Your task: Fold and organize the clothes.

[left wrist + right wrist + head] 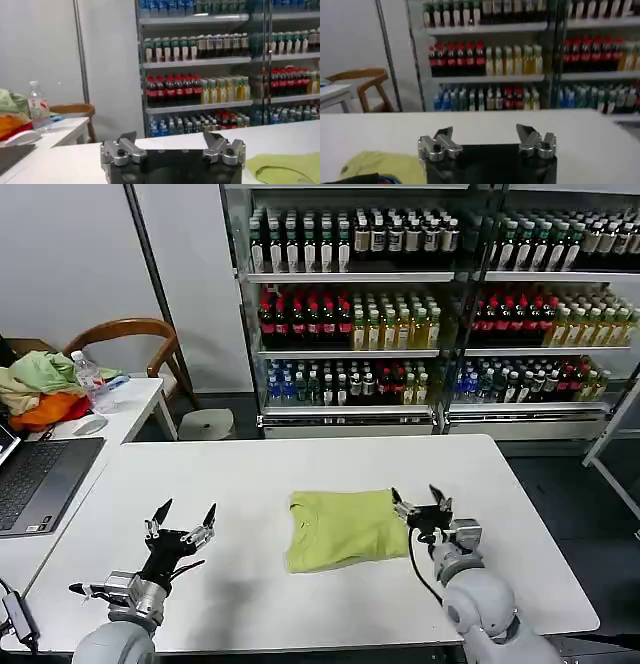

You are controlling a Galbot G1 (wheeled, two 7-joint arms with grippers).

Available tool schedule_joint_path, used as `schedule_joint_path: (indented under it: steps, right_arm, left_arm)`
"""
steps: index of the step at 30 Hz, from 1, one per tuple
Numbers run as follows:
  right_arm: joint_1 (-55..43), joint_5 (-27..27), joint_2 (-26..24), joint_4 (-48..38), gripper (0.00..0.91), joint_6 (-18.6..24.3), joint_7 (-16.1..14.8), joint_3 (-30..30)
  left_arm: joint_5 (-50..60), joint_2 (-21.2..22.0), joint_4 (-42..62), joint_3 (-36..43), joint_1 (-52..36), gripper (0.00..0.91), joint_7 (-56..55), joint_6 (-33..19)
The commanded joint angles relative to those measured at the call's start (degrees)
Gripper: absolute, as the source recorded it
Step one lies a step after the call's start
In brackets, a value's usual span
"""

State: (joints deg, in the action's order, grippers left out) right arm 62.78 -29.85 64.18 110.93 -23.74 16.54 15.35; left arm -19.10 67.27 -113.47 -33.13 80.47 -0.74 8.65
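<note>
both grippers are held well above the white table with fingers spread wide and nothing grasped. left gripper is seen at about 8 o'clock in the head view, well apart from the t-shirt, its two dark pointed fingers aimed away from the robot. right gripper is found at about 4 o'clock, just beside the shirt's right edge, released as well; no fingertip touches the cloth. the lime yellow-green t-shirt is laid folded into a rough rectangle near the middle of the table, slightly toward 5 o'clock, collar on its left side. in the left wrist view the gripper is shown parted over bare tabletop, with a corner of the shirt beside it. in the right wrist view the gripper is likewise parted, the shirt lying beside it. shelves of bottled drinks are seen at 12 o'clock, and a side desk with a laptop and a heap of cloth at 10 o'clock.
</note>
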Motion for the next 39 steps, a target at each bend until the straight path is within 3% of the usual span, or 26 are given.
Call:
schedule_joint_path:
  steps: [1,3,13,25,33,36,39]
  right_arm:
    - [-2.27,11.15,-3.11,-2.87,0.907,6.7,-9.94,6.42]
    - [-2.39,14.66,-3.14,-4.41,0.907,8.65,-11.38,7.16]
    - [-3.04,15.97,-3.37,-11.09,0.907,16.66,-15.0,10.26]
    - [-3.35,16.4,-2.57,-13.69,0.907,19.72,-17.43,9.68]
    - [-2.51,19.23,-2.4,-13.68,0.907,20.05,-20.13,9.78]
    - [-2.09,22.39,-2.18,-14.12,0.907,22.22,-20.22,9.88]
    - [-1.11,22.01,-2.64,-13.48,0.907,22.33,-20.05,9.82]
  left_arm:
    - [-0.55,-0.59,0.42,0.19,-0.54,0.907,0.2,-0.49]
    - [-0.46,-0.71,0.57,0.33,-0.91,0.907,0.31,-0.86]
    - [5.44,-0.49,2.46,1.66,-2.22,0.907,1.03,-9.58]
    - [11.06,-0.79,4.98,1.65,-4.39,0.907,0.12,-13.92]
    - [11.53,-0.62,5.73,1.15,-4.73,0.907,1.04,-14.77]
    - [11.9,-0.37,6.94,0.97,-5.22,0.907,1.72,-16.55]
    - [11.61,-0.14,7.28,0.97,-5.28,0.907,1.62,-16.36]
